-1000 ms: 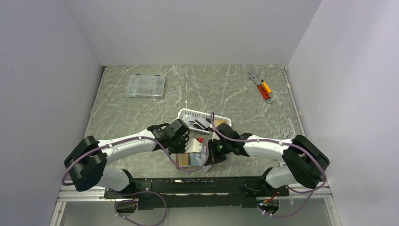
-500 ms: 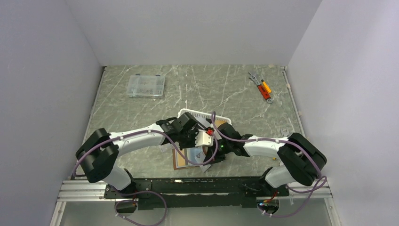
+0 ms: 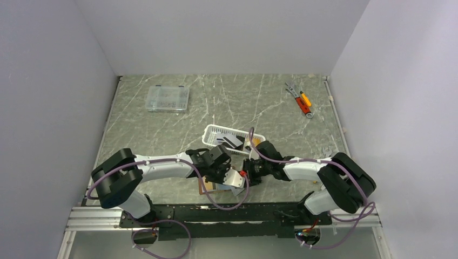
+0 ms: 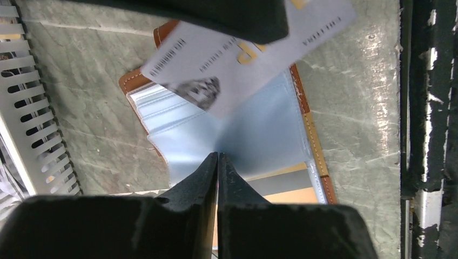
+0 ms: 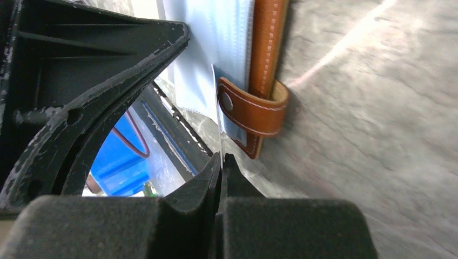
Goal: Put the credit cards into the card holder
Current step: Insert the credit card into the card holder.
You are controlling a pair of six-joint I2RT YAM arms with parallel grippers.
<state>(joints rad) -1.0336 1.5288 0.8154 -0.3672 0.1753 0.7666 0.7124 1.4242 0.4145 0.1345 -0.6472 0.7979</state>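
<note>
The card holder (image 4: 259, 129) lies open on the table, brown leather round a pale blue inside, and is half hidden under both grippers (image 3: 207, 187). My left gripper (image 4: 217, 155) (image 3: 226, 174) is shut, its tips against the pale blue lining; I cannot tell whether they pinch it. My right gripper (image 5: 221, 156) (image 3: 244, 174) is shut on a grey-white credit card (image 4: 227, 59) (image 3: 233, 178), which hangs tilted over the holder's right end. That card shows only edge-on in the right wrist view. The snap tab (image 5: 251, 110) sits just beyond the right fingertips.
A white slotted basket (image 3: 216, 132) (image 4: 32, 108) with more cards (image 3: 233, 141) stands just behind the grippers. A clear compartment box (image 3: 168, 98) is at the back left, small tools (image 3: 302, 101) at the back right. The table's near edge rail (image 4: 426, 129) runs close by.
My left gripper has swung right and toward the near edge, coming down over the open holder. The pale card moved the same way. My right gripper barely shifted and stayed shut.
</note>
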